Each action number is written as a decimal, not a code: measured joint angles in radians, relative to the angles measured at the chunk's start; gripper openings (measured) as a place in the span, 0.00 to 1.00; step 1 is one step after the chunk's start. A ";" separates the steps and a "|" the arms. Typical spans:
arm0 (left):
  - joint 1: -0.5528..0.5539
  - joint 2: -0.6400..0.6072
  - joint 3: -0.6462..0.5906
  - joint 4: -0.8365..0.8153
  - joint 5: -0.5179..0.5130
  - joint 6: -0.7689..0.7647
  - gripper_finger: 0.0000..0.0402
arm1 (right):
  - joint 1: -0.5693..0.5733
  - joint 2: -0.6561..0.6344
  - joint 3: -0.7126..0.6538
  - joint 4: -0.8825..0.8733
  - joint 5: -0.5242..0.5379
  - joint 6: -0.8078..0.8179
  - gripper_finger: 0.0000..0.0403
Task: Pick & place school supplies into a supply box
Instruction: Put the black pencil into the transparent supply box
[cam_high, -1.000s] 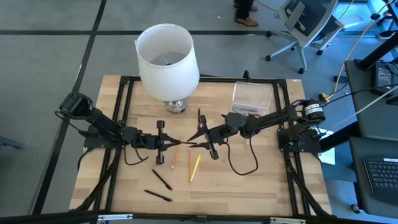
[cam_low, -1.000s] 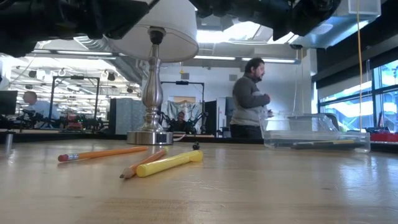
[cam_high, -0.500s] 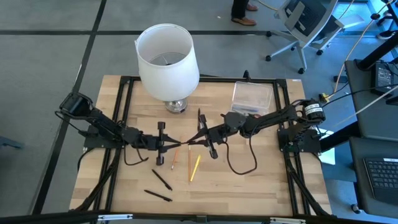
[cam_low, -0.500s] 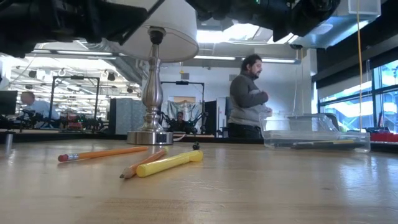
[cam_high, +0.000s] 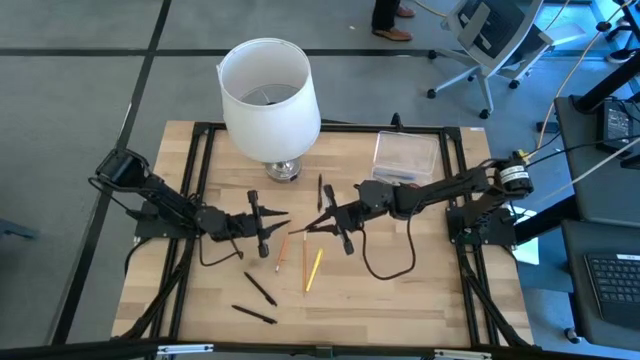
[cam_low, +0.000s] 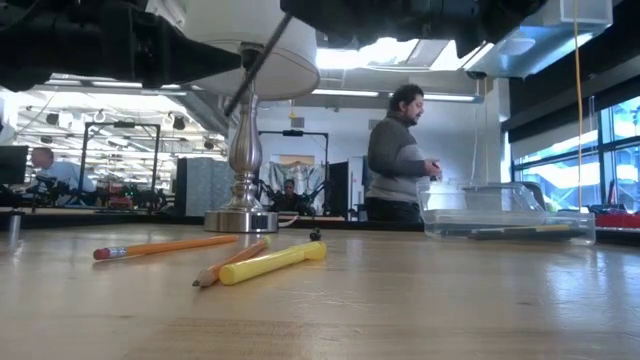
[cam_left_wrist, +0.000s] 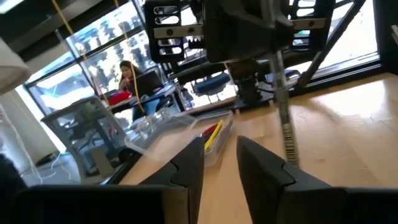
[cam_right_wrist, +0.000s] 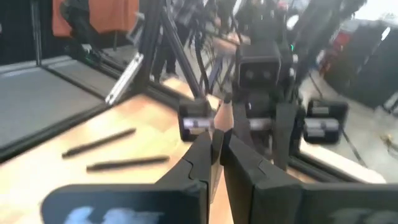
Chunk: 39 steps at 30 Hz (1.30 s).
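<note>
A thin dark grey pencil (cam_left_wrist: 285, 118) is up in the air over the middle of the table, with my right gripper (cam_high: 320, 223) shut on it. My left gripper (cam_high: 276, 226) faces it from the table's left, open. The pencil's free end (cam_left_wrist: 291, 155) stands just outside the left fingers, not between them. The low view shows the pencil (cam_low: 256, 66) slanting above the table. On the wood lie an orange pencil (cam_high: 281, 252), a brown pencil (cam_high: 304, 258), a yellow pen (cam_high: 314, 268) and three black pens (cam_high: 260, 288). The clear supply box (cam_high: 405, 155) stands at the far right. My right gripper pinches the pencil between its two fingers near one end (cam_right_wrist: 222, 116). The fingers come about level from the table's right. The rest of the pencil reaches out toward the left arm. It is lifted clear of the table, slanting with its free end lower.
A white lampshade on a metal lamp base (cam_high: 268, 95) stands at the far middle, close to both arms. Black frame rails (cam_high: 200, 160) run along the table's edges. A person (cam_low: 398, 155) stands in the room beyond the table.
My right gripper has shut on the pencil. My left gripper has opened, let go of it and turned a little toward the far edge. The pencil stays in the air, now held by the right gripper alone, and has tipped into the low view.
</note>
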<state>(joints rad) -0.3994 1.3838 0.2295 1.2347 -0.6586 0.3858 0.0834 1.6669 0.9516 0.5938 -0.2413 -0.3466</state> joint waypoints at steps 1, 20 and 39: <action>-0.002 0.000 0.000 -0.003 -0.002 -0.006 0.22 | 0.000 -0.012 0.000 -0.029 0.029 0.000 0.07; -0.004 0.000 0.000 -0.072 -0.032 -0.035 0.21 | -0.023 -0.380 0.000 -0.952 0.686 0.182 0.07; 0.075 0.000 0.000 -0.155 -0.005 -0.141 0.21 | -0.293 -0.449 -0.138 -1.485 0.668 0.467 0.08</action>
<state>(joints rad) -0.3246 1.3838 0.2291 1.0792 -0.6639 0.2451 -0.2097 1.2175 0.8138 -0.8915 0.4267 0.1208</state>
